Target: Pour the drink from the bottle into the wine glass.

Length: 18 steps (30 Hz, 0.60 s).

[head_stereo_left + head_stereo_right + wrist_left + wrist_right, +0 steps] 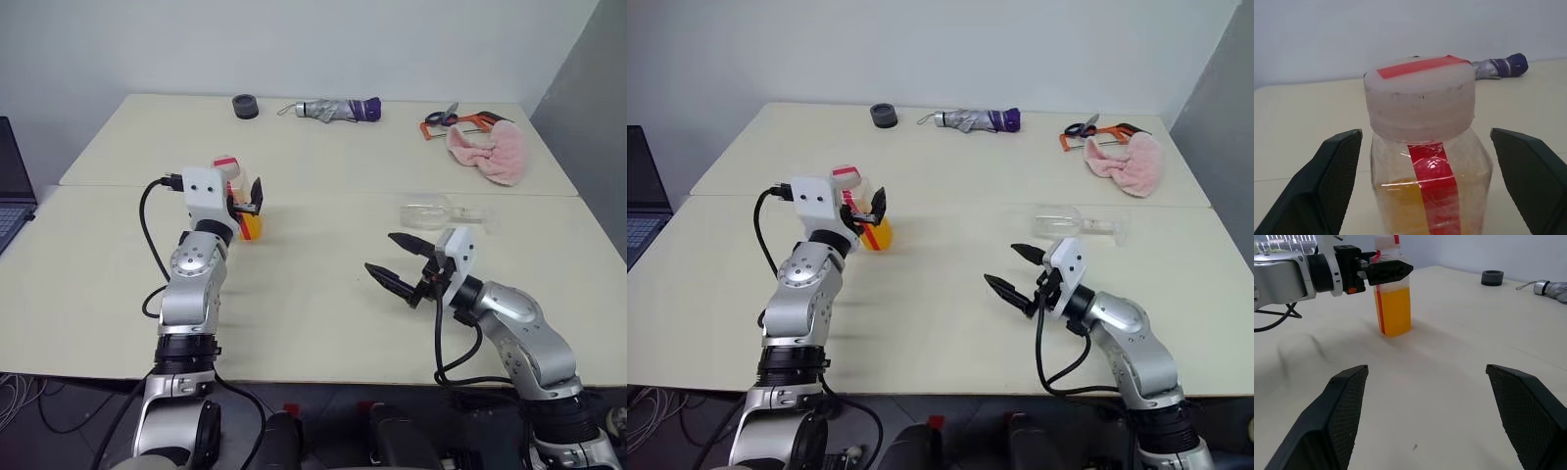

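Orange drink in upright bottle btwn wide-open left tool, untouched; right tool open, empty.

Clear glossy plastic bottle w/ matt white cap; matt smooth table; fluffy cloth towel.

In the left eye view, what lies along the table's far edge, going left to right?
Black ring → folded umbrella → scissors → orange-handled saw → pink towel.
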Tool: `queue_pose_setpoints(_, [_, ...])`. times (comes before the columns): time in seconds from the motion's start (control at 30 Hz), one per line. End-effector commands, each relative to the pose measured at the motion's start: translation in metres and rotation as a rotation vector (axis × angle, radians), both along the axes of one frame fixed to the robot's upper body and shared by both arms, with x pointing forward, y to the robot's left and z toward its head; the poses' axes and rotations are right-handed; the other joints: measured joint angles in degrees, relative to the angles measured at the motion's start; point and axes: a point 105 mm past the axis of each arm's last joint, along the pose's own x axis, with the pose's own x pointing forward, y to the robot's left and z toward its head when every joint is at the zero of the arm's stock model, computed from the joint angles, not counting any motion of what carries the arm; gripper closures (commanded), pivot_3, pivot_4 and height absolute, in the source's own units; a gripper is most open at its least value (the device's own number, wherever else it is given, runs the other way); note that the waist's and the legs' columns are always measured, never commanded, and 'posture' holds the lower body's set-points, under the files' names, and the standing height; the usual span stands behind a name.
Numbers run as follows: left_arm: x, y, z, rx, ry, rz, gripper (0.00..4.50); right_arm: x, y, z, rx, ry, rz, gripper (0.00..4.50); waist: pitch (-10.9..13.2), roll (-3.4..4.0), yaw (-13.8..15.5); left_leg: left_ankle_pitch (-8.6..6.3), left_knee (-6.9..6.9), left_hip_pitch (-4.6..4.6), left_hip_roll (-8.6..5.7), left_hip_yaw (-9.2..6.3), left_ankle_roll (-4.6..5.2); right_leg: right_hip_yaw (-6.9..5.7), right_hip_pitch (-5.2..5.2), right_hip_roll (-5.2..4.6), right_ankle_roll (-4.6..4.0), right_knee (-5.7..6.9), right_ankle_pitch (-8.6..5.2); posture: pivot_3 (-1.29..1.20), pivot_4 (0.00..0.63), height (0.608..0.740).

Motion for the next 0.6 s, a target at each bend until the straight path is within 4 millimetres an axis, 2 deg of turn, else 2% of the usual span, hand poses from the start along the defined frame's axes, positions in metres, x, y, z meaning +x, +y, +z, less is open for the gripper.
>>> queue_pose_setpoints(0.03, [0.0013, 0.0015, 0.0178, 0.004, -0.053, 0.012, 0.02, 0.0004, 0.0002, 0.0126, 0.019, -0.040, 0.001, 0.38, 0.00, 0.00, 0.00, 0.00, 0.00, 0.00, 0.00, 0.00, 0.00, 0.00, 0.00, 0.00, 0.00, 0.00, 0.00, 0.00, 0.150, 0.740])
queue_pose_setpoints(0.6, [0.0052, 0.0015, 0.0169, 0.007, -0.042, 0.013, 0.02, 0.0008, 0.0017, 0.0126, 0.020, -0.040, 0.002, 0.38, 0.00, 0.00, 0.00, 0.00, 0.00, 0.00, 0.00, 0.00, 0.00, 0.00, 0.00, 0.00, 0.00, 0.00, 0.00, 0.00, 0.150, 0.740])
